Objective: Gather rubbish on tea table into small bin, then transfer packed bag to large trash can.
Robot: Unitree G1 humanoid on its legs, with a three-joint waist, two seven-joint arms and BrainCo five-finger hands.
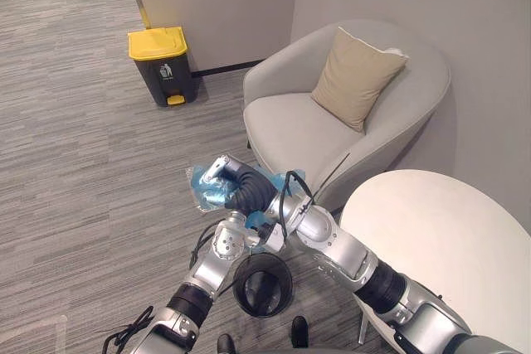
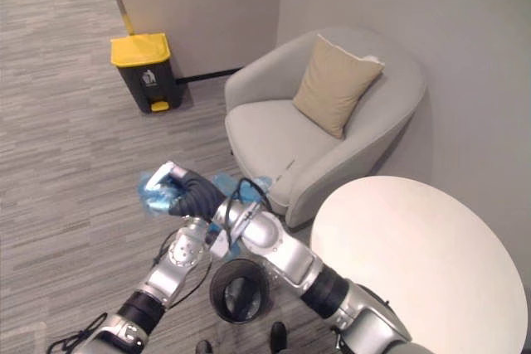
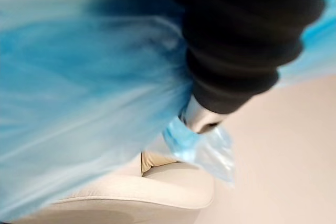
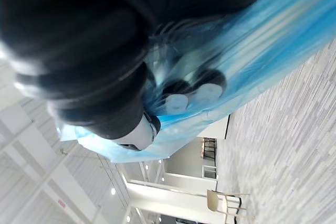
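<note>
the blue bag (image 1: 199, 195) is gripped in the curled fingers of the right robot hand (image 1: 221, 170), clear of the small bin (image 1: 239, 289), likely for carrying to the large trash can (image 1: 162, 68) by the wall. the left robot hand (image 1: 242, 231) is at the bag too, with blue film against its dark fingers.

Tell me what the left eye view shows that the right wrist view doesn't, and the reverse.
Left eye view: the yellow-lidded trash can by the wall, the armchair, the round table and the small black bin below the arms. Right wrist view: dark-tipped fingers curled into blue film, up close. Both: the blue bag held by the right hand, over grey floor.
</note>
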